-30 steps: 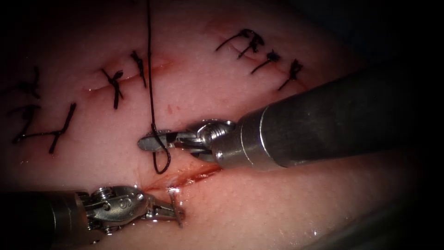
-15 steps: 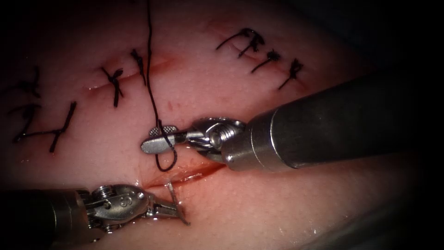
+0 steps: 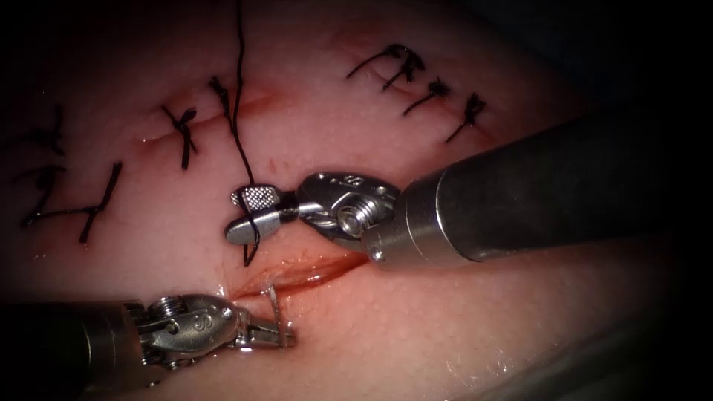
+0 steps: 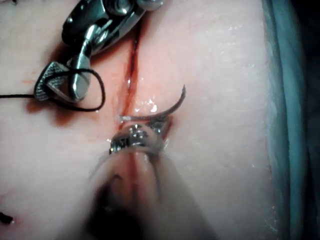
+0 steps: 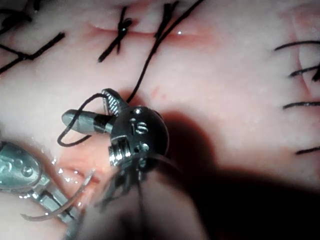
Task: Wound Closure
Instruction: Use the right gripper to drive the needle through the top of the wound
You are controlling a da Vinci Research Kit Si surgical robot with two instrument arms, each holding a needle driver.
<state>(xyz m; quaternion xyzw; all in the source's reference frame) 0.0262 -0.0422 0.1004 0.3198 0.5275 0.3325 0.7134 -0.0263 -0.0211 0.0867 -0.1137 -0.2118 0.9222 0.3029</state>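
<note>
Where the cut (image 3: 297, 275) gapes, the needle (image 3: 275, 306) stands at its 6 o'clock edge: thin, stiff, slippery, best held mid-curve. Left hand (image 3: 278, 338) grips it around mid-curve. Right hand (image 3: 249, 215), parted, straddles limp thread (image 3: 239, 141) at 12 o'clock.

place: surgical training bench; evidence: stitched tissue (image 3: 319, 134); blue drape (image 4: 292, 100) at its edge

I see darkness past the lit patch, far and right; blue-grey drape (image 4: 295, 120) at the edge; glare falls centrally
</note>
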